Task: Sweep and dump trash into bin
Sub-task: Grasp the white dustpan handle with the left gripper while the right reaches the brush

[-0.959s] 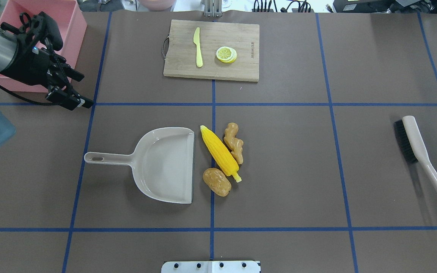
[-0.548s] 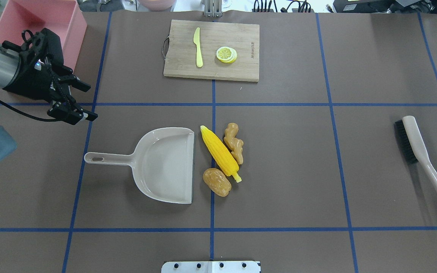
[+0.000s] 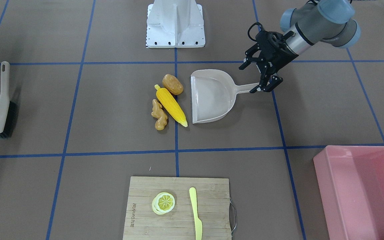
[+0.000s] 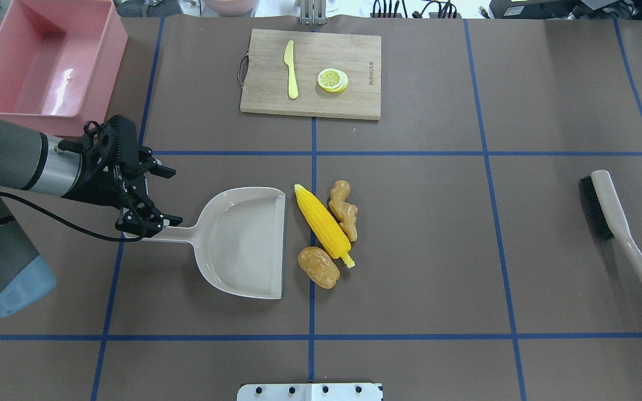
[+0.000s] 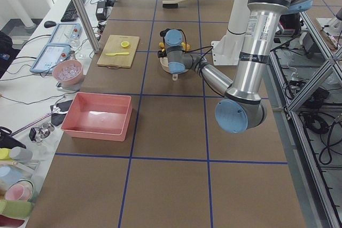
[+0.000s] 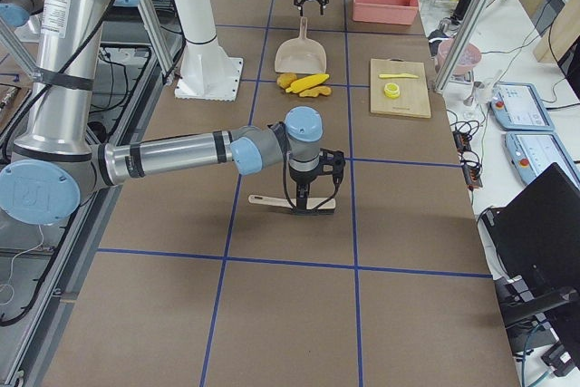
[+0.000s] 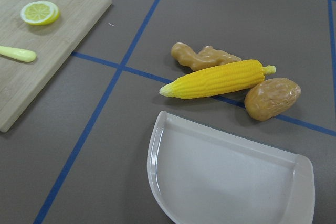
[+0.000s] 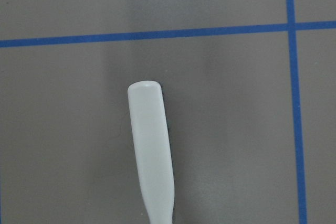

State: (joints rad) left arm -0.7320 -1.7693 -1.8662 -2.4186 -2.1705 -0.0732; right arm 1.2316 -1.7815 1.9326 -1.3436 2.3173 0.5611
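Bright even light, soft shadows; bin [image 4: 48, 67] glare

Dustpan [image 7: 226, 177] below; corn [image 7: 215, 80], ginger [image 7: 202, 57], potato [image 7: 272, 98] just beyond lip; cutting board [image 7: 58, 35] upper left.

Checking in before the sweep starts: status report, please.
Left gripper open over dustpan handle. Right gripper above brush, jaws open. Trash unswept beside dustpan; bin empty. Nothing between them.

Held the left arm [image 4: 14, 161] low and near level, the left gripper [image 4: 156, 196] pointing mostly downward, jaws spread wide. Kept the right arm [image 6: 172, 156] extended, wrist bent, right gripper [image 6: 308, 198] aimed straight down; jaws spread wide.
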